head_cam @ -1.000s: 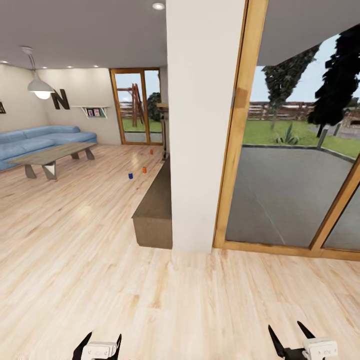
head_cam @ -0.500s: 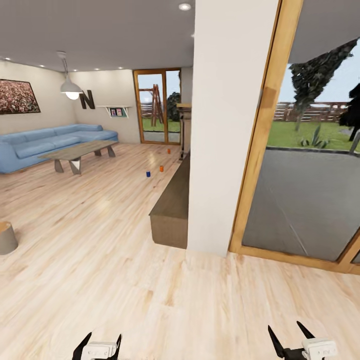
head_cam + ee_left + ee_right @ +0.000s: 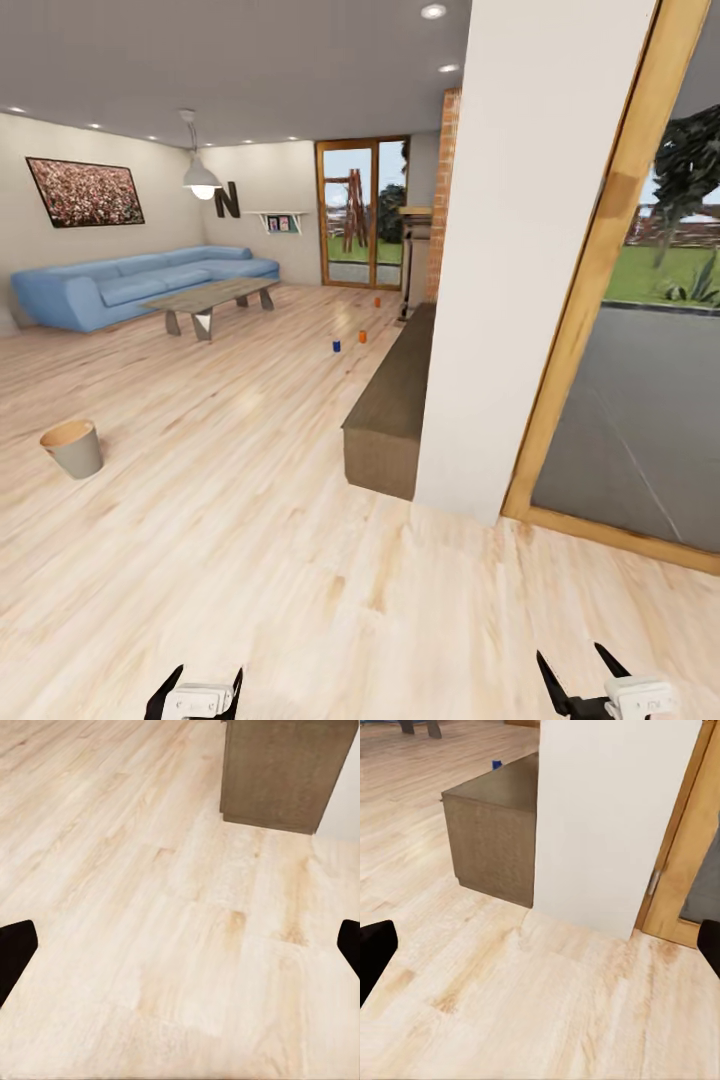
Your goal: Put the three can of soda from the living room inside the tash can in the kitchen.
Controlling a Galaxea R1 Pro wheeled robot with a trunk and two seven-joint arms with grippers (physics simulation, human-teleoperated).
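Far ahead on the living room's wood floor stand three small cans of soda: a blue one [image 3: 337,346], an orange one [image 3: 362,336] beside it, and another orange one [image 3: 377,301] farther back near the brick fireplace. The blue can [image 3: 496,764] also peeks past the cabinet in the right wrist view. The tash can [image 3: 73,448], pale grey with a brown inside, stands upright on the floor at the left. My left gripper [image 3: 197,690] [image 3: 180,952] and right gripper [image 3: 583,680] [image 3: 540,952] hang low over bare floor, both open and holding nothing.
A long low dark-brown cabinet [image 3: 392,410] runs along a white pillar [image 3: 520,250] on the right, beside a wood-framed glass door [image 3: 640,400]. A blue sofa [image 3: 130,285] and a coffee table [image 3: 210,303] stand at the far left. Wide plank floor lies between me and the cans.
The whole head view has swung left, so pillar, cabinet and cans shifted right in the picture and the tash can came into view. Both grippers look unchanged.
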